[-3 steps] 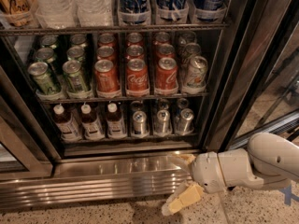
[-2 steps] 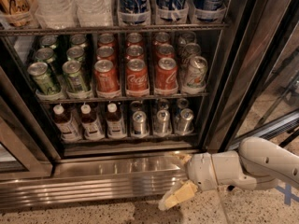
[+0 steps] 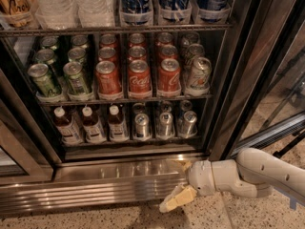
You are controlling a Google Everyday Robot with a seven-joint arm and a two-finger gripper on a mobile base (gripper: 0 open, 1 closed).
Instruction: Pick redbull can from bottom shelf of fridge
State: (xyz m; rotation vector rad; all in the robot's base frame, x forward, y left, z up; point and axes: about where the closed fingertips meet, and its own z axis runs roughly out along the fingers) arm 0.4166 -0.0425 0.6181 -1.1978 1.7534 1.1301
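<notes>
The fridge (image 3: pixel 95 190) stands open, with dark wire racks and a ribbed steel base grille. On its bottom shelf, three slim silver redbull cans (image 3: pixel 165 124) stand in the front row, with more behind them. My gripper (image 3: pixel 174 186) is low in front of the base grille, below and slightly right of those cans, outside the fridge. Its two cream fingers (image 3: pixel 177 199) are spread apart and hold nothing. The white arm (image 3: pixel 257 175) comes in from the right.
Brown bottles with white caps (image 3: pixel 93 124) stand left of the redbull cans. Red cola cans (image 3: pixel 139 78), green cans (image 3: pixel 45 80) and a silver can (image 3: pixel 198 73) fill the shelf above. The steel door frame (image 3: pixel 238 80) and the open glass door (image 3: pixel 286 85) are at right. The floor is speckled.
My arm and gripper have moved a little to the left along the base grille. The fingers stay spread, and the cans have not moved.
</notes>
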